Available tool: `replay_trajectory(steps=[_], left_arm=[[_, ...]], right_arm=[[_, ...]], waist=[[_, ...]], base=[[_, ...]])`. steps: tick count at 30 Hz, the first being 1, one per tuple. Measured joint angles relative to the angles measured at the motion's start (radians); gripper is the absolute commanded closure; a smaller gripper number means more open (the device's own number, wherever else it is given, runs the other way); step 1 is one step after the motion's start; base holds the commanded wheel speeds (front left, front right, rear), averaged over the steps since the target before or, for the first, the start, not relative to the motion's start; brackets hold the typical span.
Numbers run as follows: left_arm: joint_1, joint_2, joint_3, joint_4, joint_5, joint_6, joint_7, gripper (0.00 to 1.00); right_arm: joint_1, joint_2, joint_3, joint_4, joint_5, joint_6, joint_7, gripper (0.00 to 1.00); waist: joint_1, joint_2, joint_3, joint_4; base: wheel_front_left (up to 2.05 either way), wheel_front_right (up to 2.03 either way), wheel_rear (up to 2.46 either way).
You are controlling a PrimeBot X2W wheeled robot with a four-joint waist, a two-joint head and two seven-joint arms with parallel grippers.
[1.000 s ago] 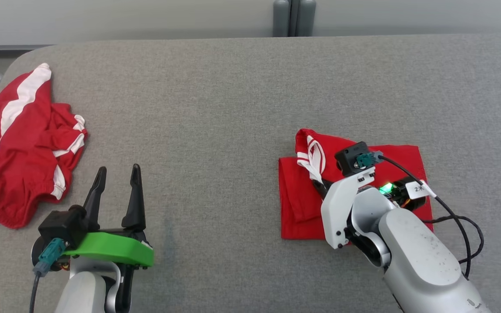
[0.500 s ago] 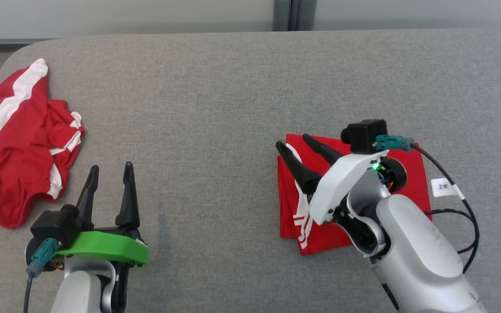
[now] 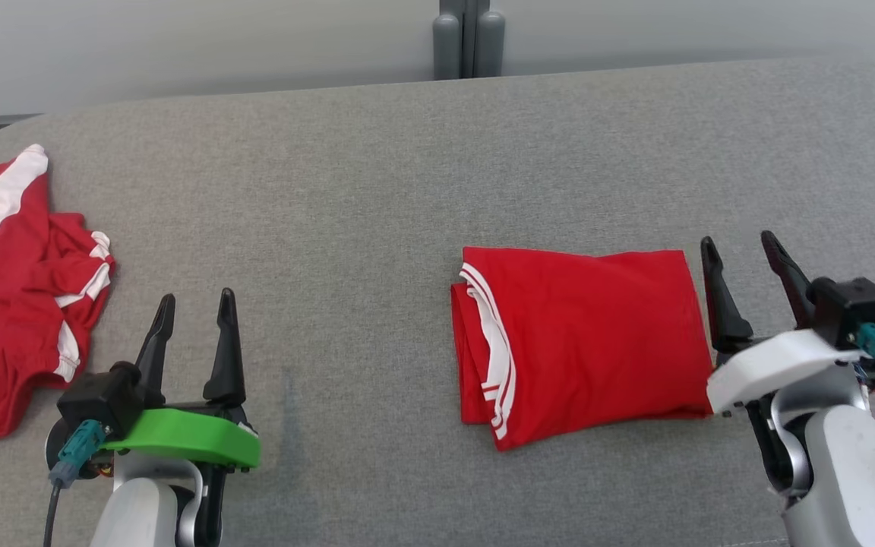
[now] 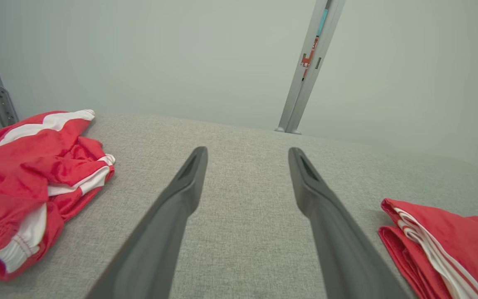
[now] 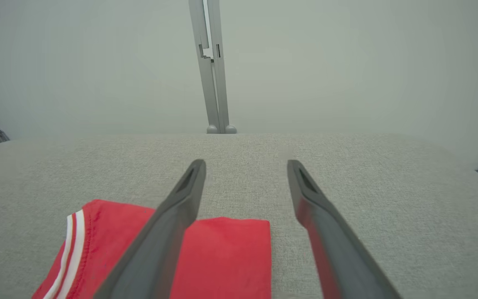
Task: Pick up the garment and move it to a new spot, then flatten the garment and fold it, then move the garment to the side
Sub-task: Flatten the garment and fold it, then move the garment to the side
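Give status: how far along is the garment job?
Done: the folded red garment lies flat on the grey table. In hand: nothing; the right hand is open beside its right edge, the left hand open and apart. Left: probably the move to the side. The crumpled red-and-white garment sits unfolded at the table's left.

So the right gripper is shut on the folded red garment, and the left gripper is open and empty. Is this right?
No: the head view shows the right gripper open, beside the folded red garment and not holding it. The left gripper is open and empty.
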Motion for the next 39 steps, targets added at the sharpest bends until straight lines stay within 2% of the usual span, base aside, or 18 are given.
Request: replay_trajectory(steps=[5,10,16,27,39], left_arm=[[0.02,0.001,0.012,0.0,0.0,0.0,0.0,0.0],[0.046,0.0,0.022,0.0,0.001,0.0,0.0,0.0],[0.092,-0.014,0.041,0.001,0.001,0.0,0.0,0.0],[0.126,-0.027,0.056,0.003,0.002,0.0,0.0,0.0],[0.129,-0.03,0.058,-0.01,0.029,0.0,0.0,0.0]], right_arm=[[0.061,0.016,-0.04,0.014,-0.043,0.0,-0.044,0.0],[0.091,0.015,-0.014,0.02,-0.053,0.0,-0.074,0.0],[0.107,-0.018,0.026,0.022,-0.039,0.0,-0.085,0.0],[0.124,-0.03,0.051,0.019,-0.013,0.0,-0.071,0.0],[0.129,-0.021,0.045,0.014,0.004,0.0,-0.064,0.0]], waist=[[0.0,0.0,-0.022,-0.027],[0.0,0.0,-0.049,-0.049],[0.0,0.0,-0.079,-0.063],[0.0,0.0,-0.119,-0.055],[0.0,0.0,-0.107,-0.049]], base=[[0.0,0.0,0.0],[0.0,0.0,0.0],[0.0,0.0,0.0],[0.0,0.0,0.0],[0.0,0.0,0.0]])
